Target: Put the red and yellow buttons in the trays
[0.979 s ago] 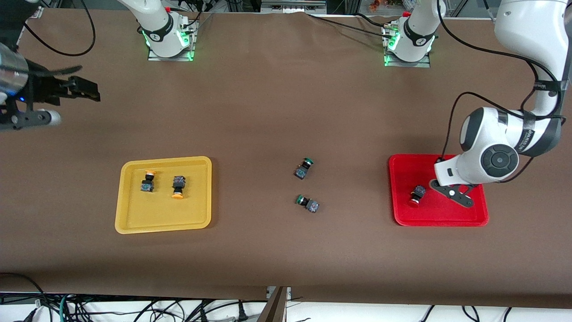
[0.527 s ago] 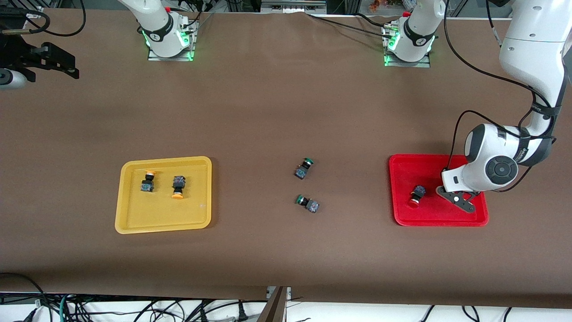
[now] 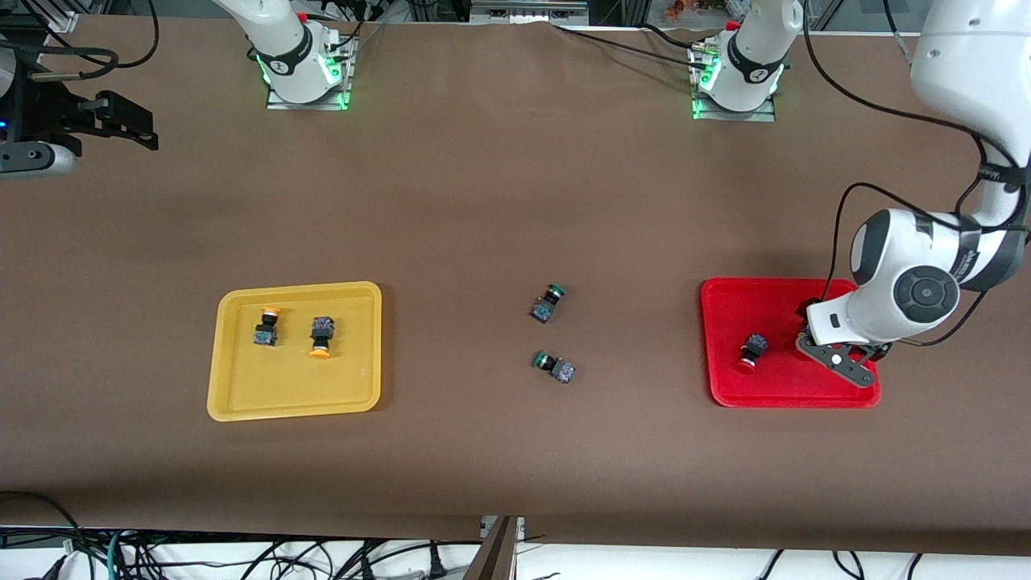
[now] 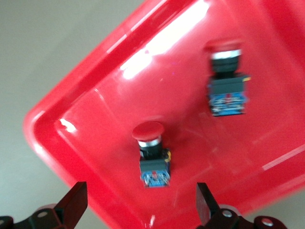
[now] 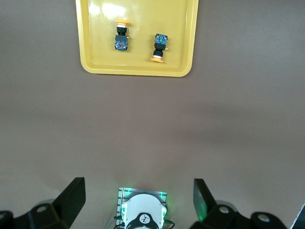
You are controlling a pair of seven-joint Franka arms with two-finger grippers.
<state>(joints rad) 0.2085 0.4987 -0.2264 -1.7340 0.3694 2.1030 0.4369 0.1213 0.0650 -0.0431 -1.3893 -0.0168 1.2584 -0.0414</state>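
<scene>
Now the left gripper (image 4: pixel 138 205) hangs released over two red buttons (image 4: pixel 152 157) in the red tray (image 3: pixel 729 387); the right gripper (image 5: pixel 138 202) waits, spread, over bare table.

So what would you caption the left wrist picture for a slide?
Left gripper, jaws open, over the red tray holding two red buttons.
</scene>
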